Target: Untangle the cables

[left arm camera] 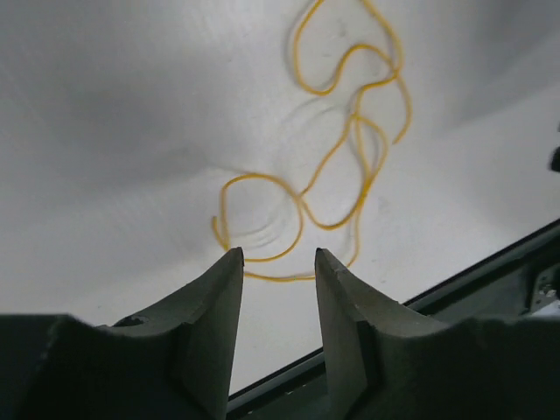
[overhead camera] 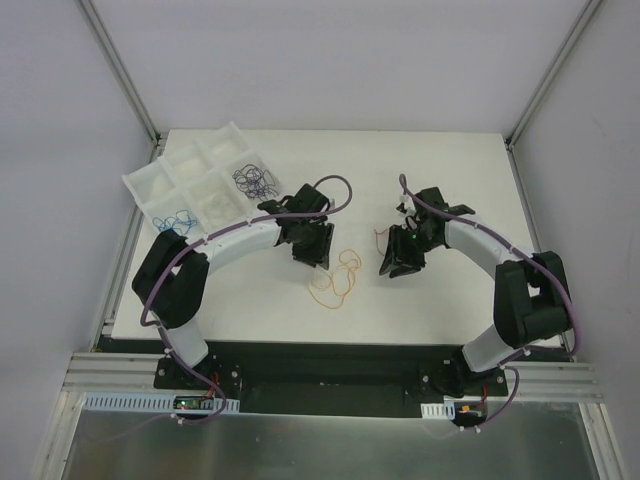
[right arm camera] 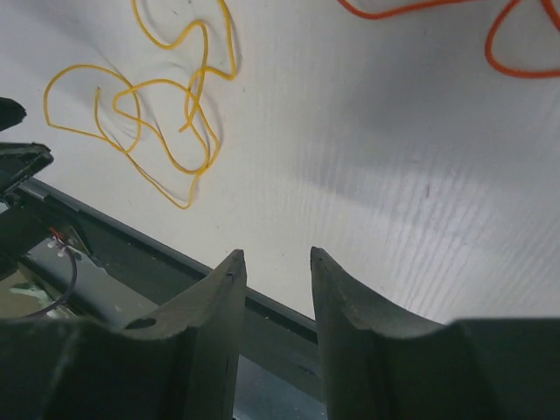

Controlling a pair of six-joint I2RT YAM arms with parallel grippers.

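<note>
Yellow cable [left arm camera: 356,122], orange cable [right arm camera: 385,15], white table [overhead camera: 430,300], white tray [overhead camera: 140,190], blue cables [overhead camera: 178,216], black cables [overhead camera: 252,181]

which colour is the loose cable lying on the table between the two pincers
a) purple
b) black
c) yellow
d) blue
c: the yellow cable lies in loose loops on the white table between the left pincer and the right pincer, whose jaws both stand open.
</note>
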